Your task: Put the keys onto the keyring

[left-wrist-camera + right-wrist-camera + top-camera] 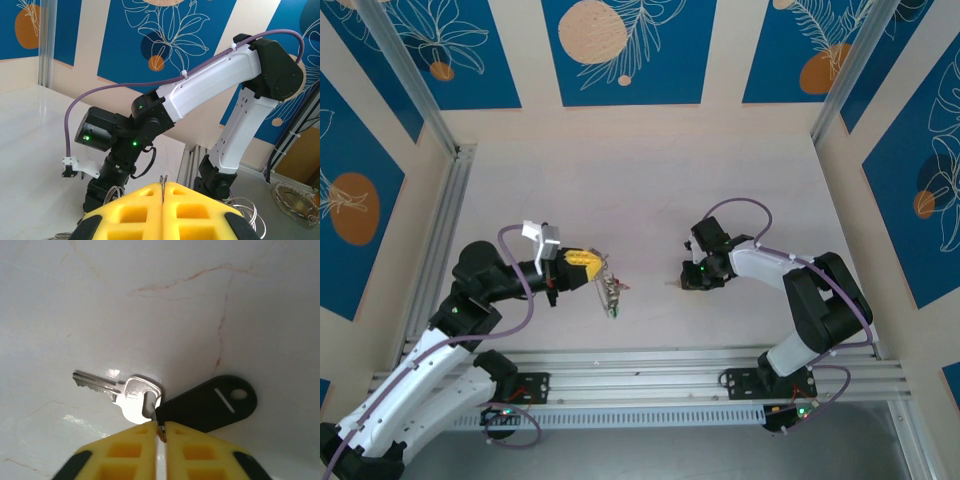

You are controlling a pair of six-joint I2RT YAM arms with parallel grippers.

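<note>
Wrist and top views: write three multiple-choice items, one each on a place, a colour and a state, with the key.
1. Where does the silver key lie? A. on the table, beside the black tag; B. leaning on the wall; C. hanging in the air.
2. What colour are the fingers of the left gripper? A. red; B. yellow; C. green.
3. How is the left gripper? A. wide open; B. shut on nothing; C. shut on the keyring.
1 A: it lies flat on the white top. 2 B: both are yellow. 3 C: thin wire pokes out between the closed fingers.
</note>
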